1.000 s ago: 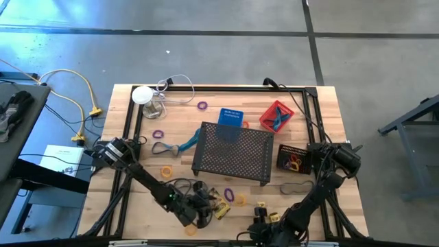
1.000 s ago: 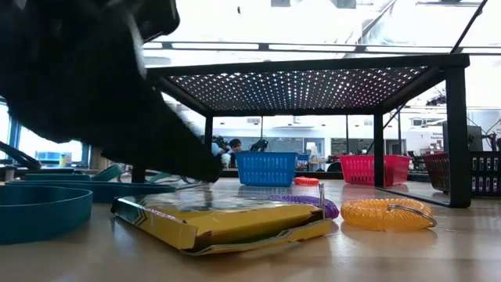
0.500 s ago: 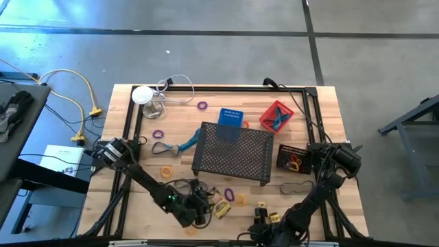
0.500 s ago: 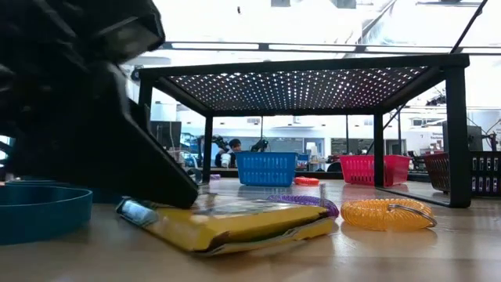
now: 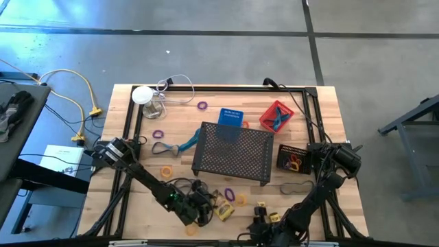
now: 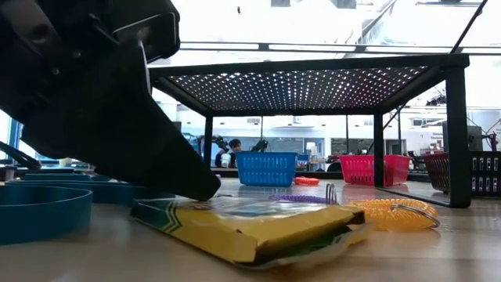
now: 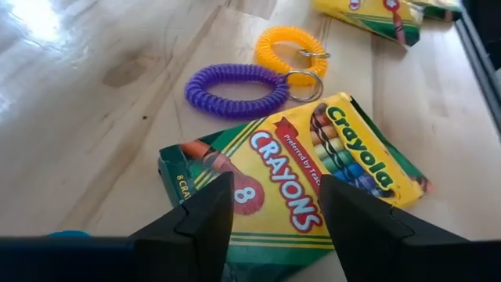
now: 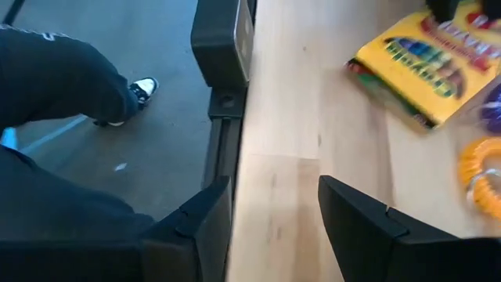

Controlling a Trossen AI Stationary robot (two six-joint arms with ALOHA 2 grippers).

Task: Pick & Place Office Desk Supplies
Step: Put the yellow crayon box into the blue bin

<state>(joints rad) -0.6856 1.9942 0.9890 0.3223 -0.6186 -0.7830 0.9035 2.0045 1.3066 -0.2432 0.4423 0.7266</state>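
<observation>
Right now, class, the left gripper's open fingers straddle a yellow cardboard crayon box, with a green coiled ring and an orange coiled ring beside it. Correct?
Not quite: the coiled ring is purple, not green, as the left wrist view shows. The left gripper does straddle the yellow cardboard crayon box, with the orange coiled ring beside it.

The light wooden table [image 5: 329, 110] carries a black mesh tray [image 5: 232, 152] standing upside-down on its legs near the middle. Behind it sit a blue basket [image 5: 231, 116] and a red basket [image 5: 276, 114]. A white-topped clear object [image 5: 145, 97] stands at the far left corner. Near the front edge lies a yellow crayon box [image 7: 313, 176] (flat, label up), with a purple coil ring [image 7: 235, 89] and an orange coil ring [image 7: 288, 53] just beyond it.
</observation>
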